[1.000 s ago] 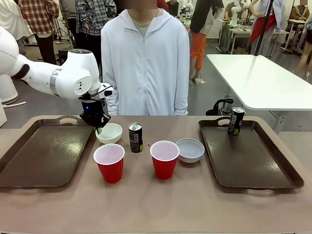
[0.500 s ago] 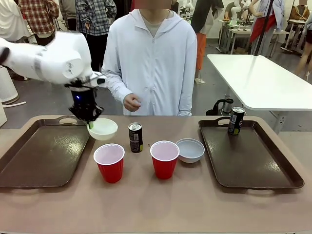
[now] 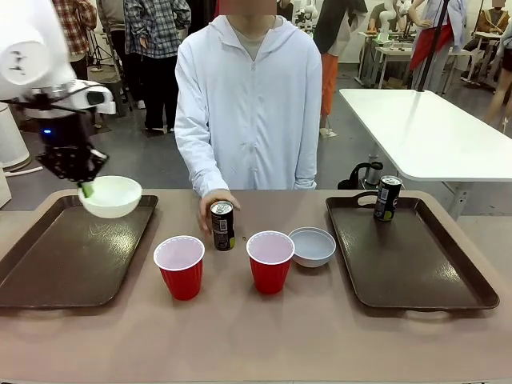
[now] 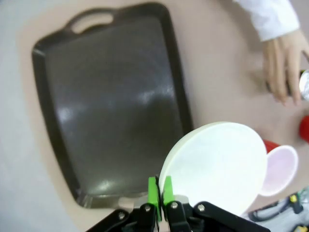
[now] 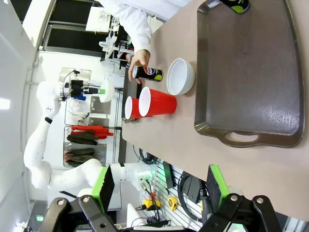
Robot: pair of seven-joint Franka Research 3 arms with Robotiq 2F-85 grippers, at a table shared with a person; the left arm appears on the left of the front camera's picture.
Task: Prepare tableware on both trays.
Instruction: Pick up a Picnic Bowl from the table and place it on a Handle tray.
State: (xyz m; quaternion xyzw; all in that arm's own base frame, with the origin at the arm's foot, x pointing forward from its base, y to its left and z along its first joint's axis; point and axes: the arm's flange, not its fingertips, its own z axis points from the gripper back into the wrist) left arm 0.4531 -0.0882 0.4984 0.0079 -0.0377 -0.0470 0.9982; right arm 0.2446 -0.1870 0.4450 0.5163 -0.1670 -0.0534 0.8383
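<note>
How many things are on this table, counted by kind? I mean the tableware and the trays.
Red cups: 2
White bowls: 2, one in the left claw
Dark cans: 2
Brown trays: 2
Total: 8

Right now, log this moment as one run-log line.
left jaws: shut on white bowl, held above left tray inner edge | right jaws: open, empty | person's hand: on middle can
</note>
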